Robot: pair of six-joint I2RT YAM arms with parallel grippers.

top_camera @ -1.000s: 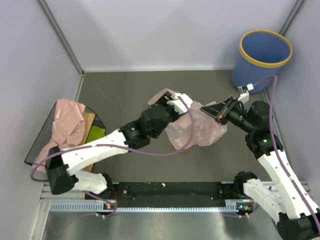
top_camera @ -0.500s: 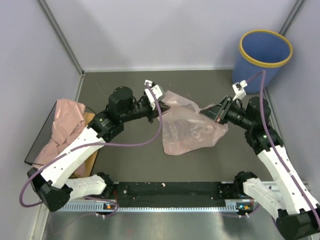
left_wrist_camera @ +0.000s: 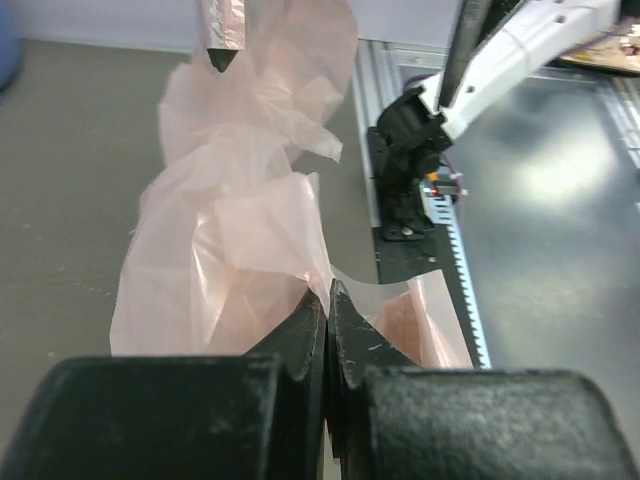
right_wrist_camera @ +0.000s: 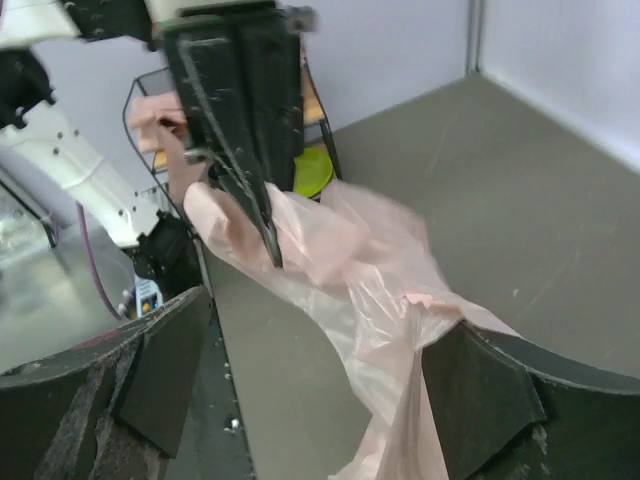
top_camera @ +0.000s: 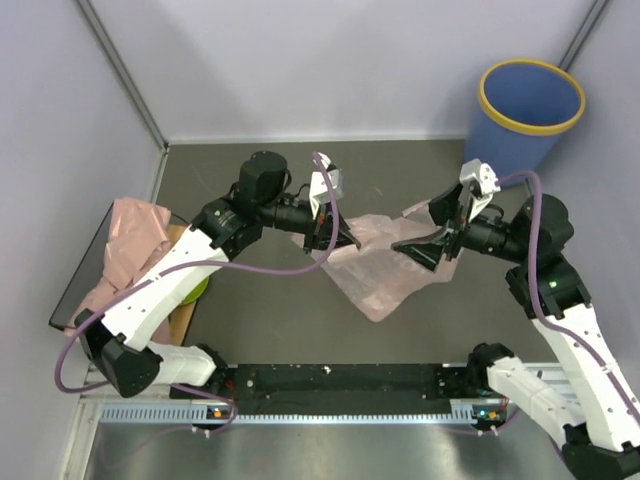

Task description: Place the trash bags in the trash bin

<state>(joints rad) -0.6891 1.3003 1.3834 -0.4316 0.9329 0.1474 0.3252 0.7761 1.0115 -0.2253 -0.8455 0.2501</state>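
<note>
Jaws of the left gripper (left_wrist_camera: 327,300) are pinched shut on 1 pink trash bag (top_camera: 385,275) and have swung closer to the right gripper (right_wrist_camera: 320,335), whose jaws gape wide around it. It's spread out now, well apart from the trash bin (top_camera: 500,145).

At the frame's left, a dark tray (top_camera: 82,262) on the grey surface (top_camera: 260,320) carries a wooden board (top_camera: 178,238) and a partly hidden green bowl (top_camera: 199,291).

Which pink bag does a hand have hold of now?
The spread bag at centre: the shut left hand pinches it, by the open right hand. The other bags lie heaped far left, untouched.
</note>
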